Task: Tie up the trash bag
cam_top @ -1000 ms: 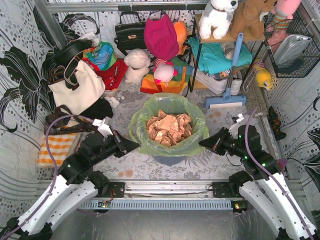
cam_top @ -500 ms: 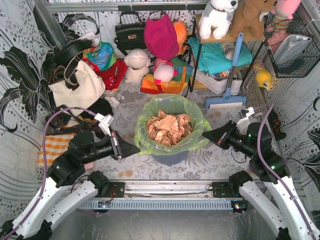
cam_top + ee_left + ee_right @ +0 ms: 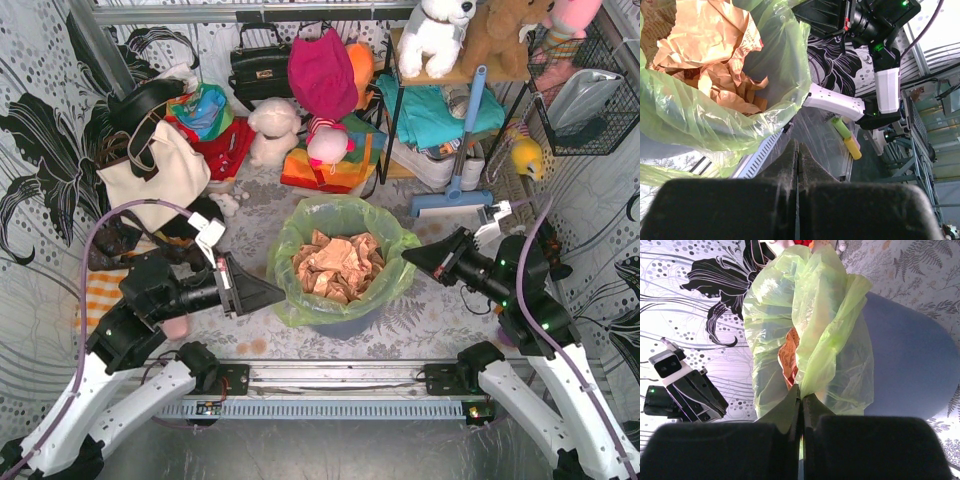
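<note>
Within the blue-grey bin (image 3: 345, 325) at the middle of the table, one trash bag (image 3: 330, 205) is recorded: thin lime-green film, its rim spread around and over the bin's mouth. One heap of crumpled tan paper (image 3: 338, 265) is held inside the bag; its pieces cannot be counted. Two grippers are listed. One left gripper (image 3: 278, 293) is set at the bin's left side, tip just clear of the bag's rim, jaws pressed fully together; no film is seen nipped between them in its wrist view. One right gripper (image 3: 406, 262) is set at the bin's right side, jaws likewise pressed together, and a fold of the bag's rim is seen pinched at their tip in its wrist view. Beyond the bin, to the left, one black handbag (image 3: 258, 68) and one cream bag (image 3: 160, 175) are noted; beyond the bin, to the right, one blue-handled squeegee (image 3: 455, 200) is noted. Against the frame a second earlier: the right gripper's tip is found farther from the table's near edge, the left wrist has been drawn back to the left while its tip is hardly shifted, and the bag's rim at the bin's right side has been raised with the right gripper. Both pairs of jaws are unchanged.
</note>
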{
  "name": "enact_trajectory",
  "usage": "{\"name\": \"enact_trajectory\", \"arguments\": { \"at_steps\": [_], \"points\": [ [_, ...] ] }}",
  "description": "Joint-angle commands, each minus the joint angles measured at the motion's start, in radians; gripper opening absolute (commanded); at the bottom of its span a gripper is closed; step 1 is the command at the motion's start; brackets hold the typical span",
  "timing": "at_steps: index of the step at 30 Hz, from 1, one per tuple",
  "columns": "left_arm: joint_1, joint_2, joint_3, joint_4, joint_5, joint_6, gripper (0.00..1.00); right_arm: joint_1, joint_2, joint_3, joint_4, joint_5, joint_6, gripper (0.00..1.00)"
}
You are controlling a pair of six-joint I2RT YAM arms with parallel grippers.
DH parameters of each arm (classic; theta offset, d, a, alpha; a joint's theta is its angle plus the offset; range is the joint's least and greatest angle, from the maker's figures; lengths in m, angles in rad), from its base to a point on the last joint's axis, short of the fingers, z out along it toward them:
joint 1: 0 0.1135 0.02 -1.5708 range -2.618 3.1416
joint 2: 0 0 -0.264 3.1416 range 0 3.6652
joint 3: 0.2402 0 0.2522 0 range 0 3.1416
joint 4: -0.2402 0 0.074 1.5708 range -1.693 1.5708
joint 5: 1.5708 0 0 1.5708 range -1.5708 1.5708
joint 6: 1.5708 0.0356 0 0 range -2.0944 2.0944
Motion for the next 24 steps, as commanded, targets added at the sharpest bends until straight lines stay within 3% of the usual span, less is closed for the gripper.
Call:
{"name": "enact_trajectory", "arguments": {
  "at_steps": [1, 3, 5, 7, 12, 17, 20, 24],
  "points": [
    [-0.003, 0.026, -0.005, 0.054, 0.049, 0.037, 0.0, 0.003, 0.007, 0.019, 0.045, -0.019, 0.004, 0.0],
    [-0.003, 0.025, -0.024, 0.014, 0.038, 0.042, 0.0, 0.002, -0.004, 0.007, 0.02, -0.012, -0.001, 0.0],
    [-0.003, 0.02, -0.026, -0.06, -0.009, 0.048, 0.07, 0.003, -0.02, -0.005, -0.006, -0.005, -0.004, 0.0],
    [-0.003, 0.005, -0.025, -0.135, -0.086, 0.028, 0.24, 0.002, -0.035, -0.019, -0.021, -0.003, -0.001, 0.0],
    [-0.003, -0.082, -0.062, -0.263, -0.284, -0.104, 0.5, 0.003, -0.069, -0.054, -0.024, 0.007, 0.02, 0.0],
    [-0.002, -0.136, -0.166, -0.227, -0.294, -0.192, 0.73, 0.003, -0.066, -0.064, -0.015, 0.004, 0.022, 0.0],
    [-0.002, -0.133, -0.24, -0.137, -0.269, -0.217, 0.79, 0.003, -0.053, -0.067, -0.006, -0.008, 0.02, 0.0],
    [-0.003, -0.089, -0.298, -0.058, -0.258, -0.233, 0.81, 0.003, -0.053, -0.067, -0.006, -0.006, 0.02, 0.0]
  ]
}}
